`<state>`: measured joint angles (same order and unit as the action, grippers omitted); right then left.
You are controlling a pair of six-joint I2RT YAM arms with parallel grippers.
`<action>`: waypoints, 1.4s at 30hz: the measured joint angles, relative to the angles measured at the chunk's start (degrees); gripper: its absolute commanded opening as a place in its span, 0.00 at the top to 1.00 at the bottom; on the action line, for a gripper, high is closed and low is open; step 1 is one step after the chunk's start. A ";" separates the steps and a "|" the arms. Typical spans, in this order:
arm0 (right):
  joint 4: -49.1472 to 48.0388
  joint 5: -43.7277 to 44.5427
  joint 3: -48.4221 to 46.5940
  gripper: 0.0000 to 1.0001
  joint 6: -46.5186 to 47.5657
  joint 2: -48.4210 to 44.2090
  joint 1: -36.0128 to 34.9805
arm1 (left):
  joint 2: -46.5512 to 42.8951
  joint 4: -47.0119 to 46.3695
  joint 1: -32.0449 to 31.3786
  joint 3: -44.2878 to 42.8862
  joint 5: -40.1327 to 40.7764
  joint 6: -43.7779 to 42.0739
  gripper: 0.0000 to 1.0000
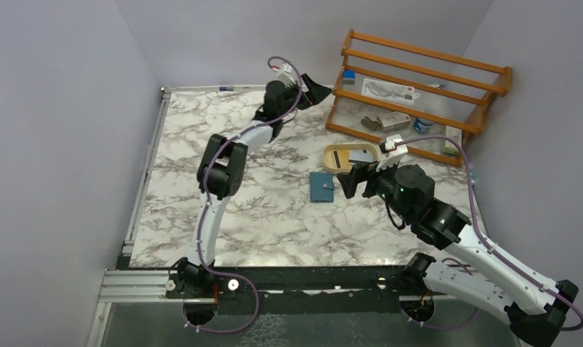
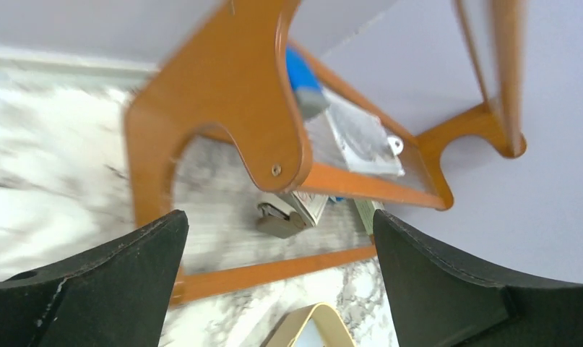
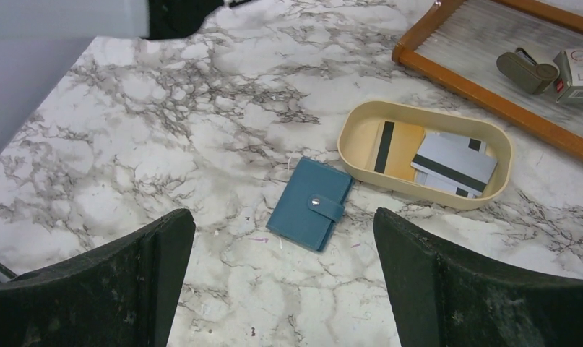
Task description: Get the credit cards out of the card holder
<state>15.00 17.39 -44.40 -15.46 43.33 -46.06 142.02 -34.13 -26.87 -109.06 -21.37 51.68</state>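
The teal card holder [image 3: 310,204] [image 1: 321,186] lies closed, tab snapped, flat on the marble table. Just beyond it stands a tan oval tray [image 3: 353,155] [image 1: 330,157]. In the tray lie the credit cards: a yellow-orange one [image 3: 398,150] and two overlapping whitish ones [image 3: 453,165] with dark stripes. My right gripper [image 3: 282,278] [image 1: 353,181] hovers open above the table, right of the holder, nothing between its fingers. My left gripper [image 2: 281,278] [image 1: 311,88] is open and empty at the far side, near the left end of the wooden rack, with the tray's rim [image 2: 324,318] below it.
A wooden rack [image 1: 418,90] [image 2: 230,123] stands at the back right, holding a blue item [image 1: 348,76], papers, a tan stapler-like object [image 3: 523,69] and a box [image 3: 581,72]. The table's left edge has a metal rail [image 1: 140,188].
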 measured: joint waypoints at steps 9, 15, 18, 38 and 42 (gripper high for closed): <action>4.22 1.90 -1.29 0.00 -1.22 4.20 0.00 | -27.47 3.28 10.67 21.75 -2.91 -14.69 0.01; 7.58 2.14 -3.74 0.07 -4.48 15.12 0.00 | -44.02 15.41 10.25 34.71 4.15 -28.13 0.01; 7.85 1.07 -4.00 0.13 -5.09 19.78 0.00 | -50.42 20.39 9.92 41.99 7.41 -32.15 0.01; -0.46 -0.59 -10.23 0.41 3.89 48.72 0.44 | -61.57 30.53 9.99 59.47 9.81 -33.11 0.02; -2.91 -0.57 -10.95 0.43 4.42 51.91 0.96 | -61.57 31.41 9.99 59.47 9.79 -33.14 0.02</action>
<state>12.10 16.82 -55.35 -11.05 95.24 -45.10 80.44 -2.72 -16.88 -49.58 -11.57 18.55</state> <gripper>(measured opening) 0.586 0.982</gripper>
